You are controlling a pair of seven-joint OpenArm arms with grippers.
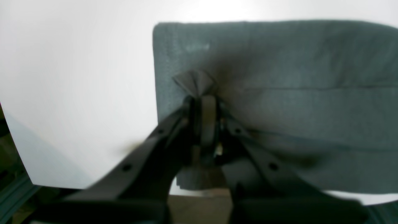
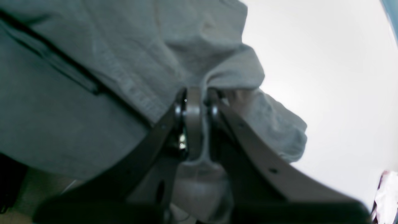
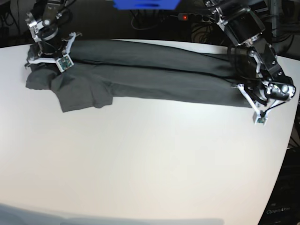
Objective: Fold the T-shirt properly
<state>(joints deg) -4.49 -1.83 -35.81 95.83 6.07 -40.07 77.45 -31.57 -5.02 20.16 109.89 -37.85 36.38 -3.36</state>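
The dark grey T-shirt (image 3: 140,70) lies in a long narrow band across the far side of the white table (image 3: 150,159), with a sleeve part spread toward the near left (image 3: 82,93). My left gripper (image 1: 202,96) is shut on a pinched tuft of the T-shirt (image 1: 295,99) near its end; in the base view this gripper (image 3: 243,90) is at the band's right end. My right gripper (image 2: 197,93) is shut on bunched fabric of the T-shirt (image 2: 93,62), and sits at the band's left end in the base view (image 3: 41,57).
The table's curved right edge (image 3: 286,140) runs close to the left arm (image 3: 253,42). Behind the table are dark cables, a power strip with a red light (image 3: 185,17) and a blue object (image 3: 145,4). The right arm (image 3: 44,18) stands at the far left corner.
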